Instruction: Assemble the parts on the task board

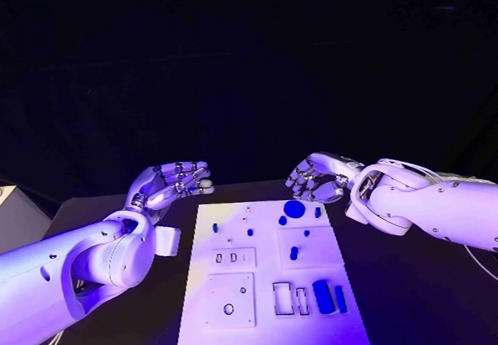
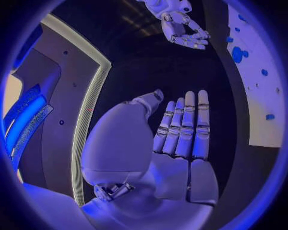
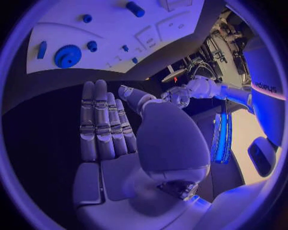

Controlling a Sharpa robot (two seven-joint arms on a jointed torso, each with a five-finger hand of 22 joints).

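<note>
Now, both hands empty: left hand (image 1: pixel 176 182) and right hand (image 1: pixel 319 179) hover at far end of task board (image 1: pixel 272 330), fingers (image 2: pixel 187 125) partly curled, side by side. Blue gear (image 1: pixel 294 209) lies nearest right hand; you lower slowly, spread fingers before contact.

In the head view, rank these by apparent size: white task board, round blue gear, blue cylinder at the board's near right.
1. White task board
2. Blue cylinder
3. Round blue gear
</note>
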